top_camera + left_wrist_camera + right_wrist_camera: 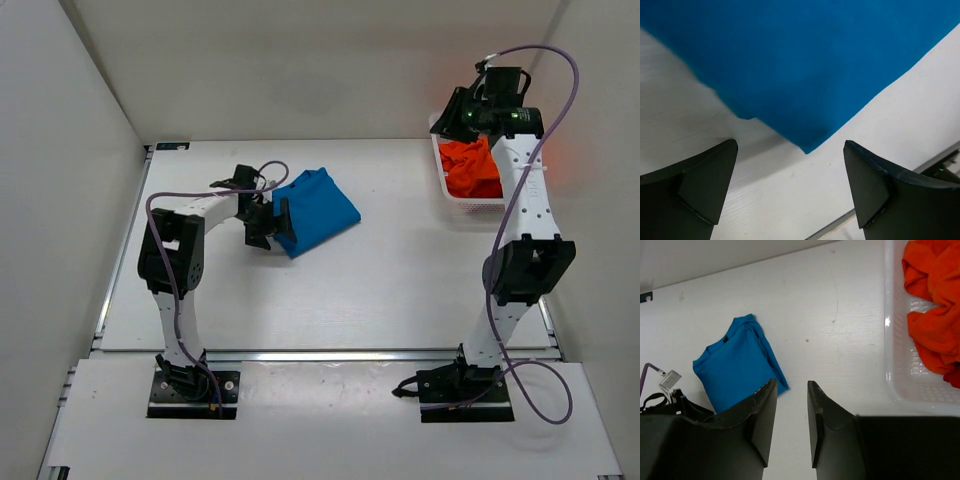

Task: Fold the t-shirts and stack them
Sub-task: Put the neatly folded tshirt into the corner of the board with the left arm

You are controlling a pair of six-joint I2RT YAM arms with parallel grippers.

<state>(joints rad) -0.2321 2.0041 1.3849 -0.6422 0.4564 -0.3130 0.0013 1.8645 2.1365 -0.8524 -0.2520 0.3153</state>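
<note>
Blue shirt lies folded on the table; the left gripper is open and empty at its corner. The right gripper, jaws slightly parted and empty, hangs over the basket. It should pinch one high fold of the orange shirt and lift clear of the rim.

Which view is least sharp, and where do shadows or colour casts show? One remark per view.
Left wrist: least sharp, the blue t-shirt soft-edged, a faint shadow beneath it. Right wrist: the orange t-shirt crisp, the right tool dark in front. Top external: even light, an orange tint on the wall beside the basket.
</note>
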